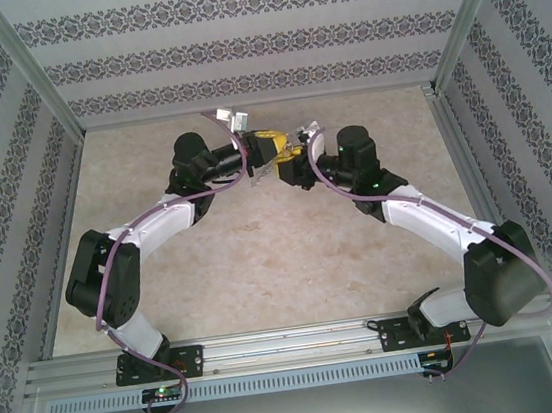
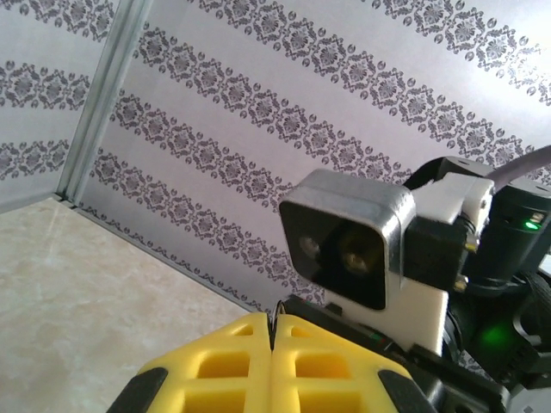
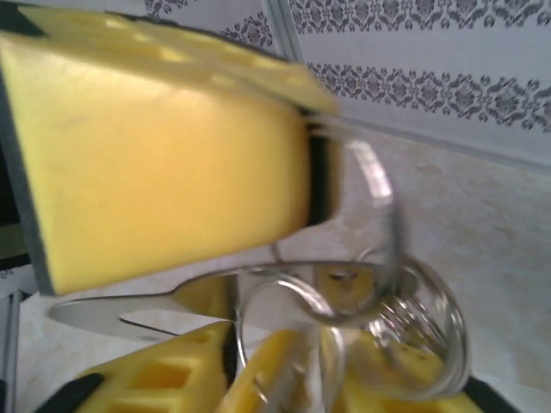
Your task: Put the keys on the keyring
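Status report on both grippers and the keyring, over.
Yellow-fingered left gripper shut on the grey metal oval keyring, in mid-air. Right gripper close beneath, jaws unclear among blurred metal. Flat silvery metal strip beside it, maybe the key.

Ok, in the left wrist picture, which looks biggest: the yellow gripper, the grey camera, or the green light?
1. Yellow left gripper and grey camera: they look about alike. The gripper is nearer and cut off by the picture's edge, so I won't rank these two.
2. Green light: clearly smallest.
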